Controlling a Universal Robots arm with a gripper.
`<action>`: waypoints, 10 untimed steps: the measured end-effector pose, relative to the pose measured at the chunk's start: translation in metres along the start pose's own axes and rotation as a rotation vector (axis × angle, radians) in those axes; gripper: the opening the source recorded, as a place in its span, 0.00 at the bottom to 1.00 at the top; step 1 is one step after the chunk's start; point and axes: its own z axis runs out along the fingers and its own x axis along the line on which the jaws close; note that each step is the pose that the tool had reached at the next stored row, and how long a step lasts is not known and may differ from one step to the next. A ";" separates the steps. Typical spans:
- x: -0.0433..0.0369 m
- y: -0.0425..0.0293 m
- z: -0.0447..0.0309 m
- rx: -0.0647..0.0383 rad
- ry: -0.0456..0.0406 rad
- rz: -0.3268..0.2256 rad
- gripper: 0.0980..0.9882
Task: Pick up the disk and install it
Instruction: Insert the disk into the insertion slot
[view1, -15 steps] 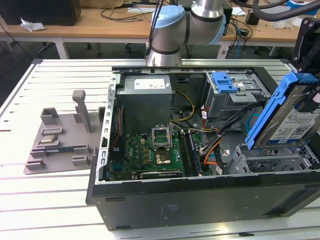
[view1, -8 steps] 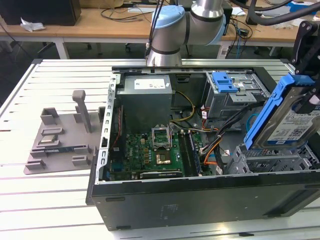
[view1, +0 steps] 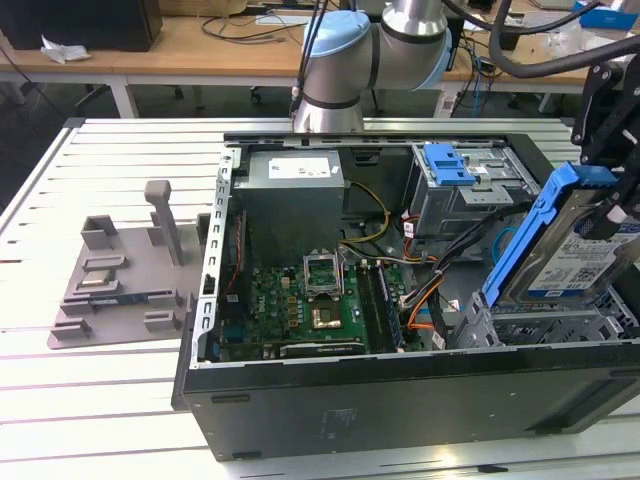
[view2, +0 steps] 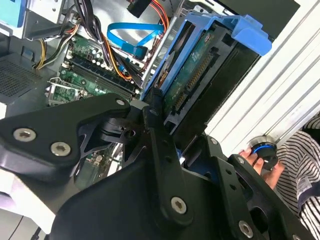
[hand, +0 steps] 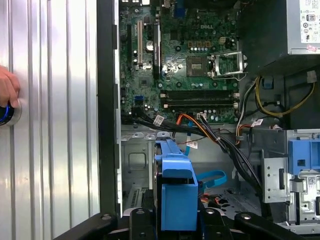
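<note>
Slatted metal table (view1: 100, 400) bears an open computer case (view1: 400, 400). At the exterior view's right edge, the gripper (view1: 612, 208) clamps the disk (view1: 560, 250), which is tilted above the case's lower-right drive bay (view1: 540, 325).

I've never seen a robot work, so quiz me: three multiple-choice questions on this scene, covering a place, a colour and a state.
1. The flat silver metal disk is: A on the floor; B in the black gripper, over the black metal computer case; C inside a cardboard box.
2. Its plastic carrier rail is: A red; B blue; C yellow.
3. The case is: A open; B closed; C overturned.
B, the gripper clamps it; B, bright blue frame; A, its insides show.
</note>
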 end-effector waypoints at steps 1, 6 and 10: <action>0.0000 -0.0001 0.0016 0.000 -0.0001 0.000 0.30; 0.0003 -0.0005 0.0153 0.000 -0.0001 0.000 0.30; 0.0006 -0.0008 0.0273 0.000 0.0000 0.000 0.30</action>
